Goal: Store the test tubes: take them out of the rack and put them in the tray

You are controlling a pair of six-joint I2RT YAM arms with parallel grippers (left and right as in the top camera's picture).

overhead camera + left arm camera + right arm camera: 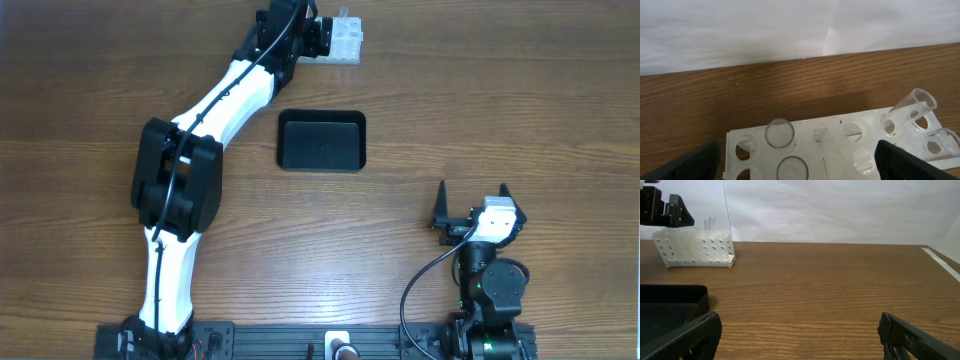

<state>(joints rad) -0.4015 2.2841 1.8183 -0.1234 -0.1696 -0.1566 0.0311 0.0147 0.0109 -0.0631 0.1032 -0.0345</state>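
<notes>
Test tubes [779, 134]: clear, at least four made out, all seated in the rack [840, 155]; two seen rim-on from above, one tilted tube [914, 105] toward the rack's end, another just beside it. None lifted, none in the tray. Rack: white, perforated, at the far edge of the desk [500, 100], about centre. Tray [322, 140]: black, shallow, nearer than the rack and apart from it, floor bare of tubes. Left end effector [797, 150]: directly above the rack, jaws spread wide to either side of the tube rows, nothing held, no contact with any tube apparent. Right end effector [472, 200]: at the near right of the desk, well apart from tray and rack, jaws wide, nothing held. Progress, by judgement: nothing stored yet, whole transfer outstanding. Step in hand, likely: first pick by the left arm. Descent over one tube, closure on its upper part, straight lift out of its hole, carry nearward to the tray, release low over the floor. Same again for each remaining tube. Point of care: tilted tube probably loose in its hole, liable to snag or tip on the way out.
</notes>
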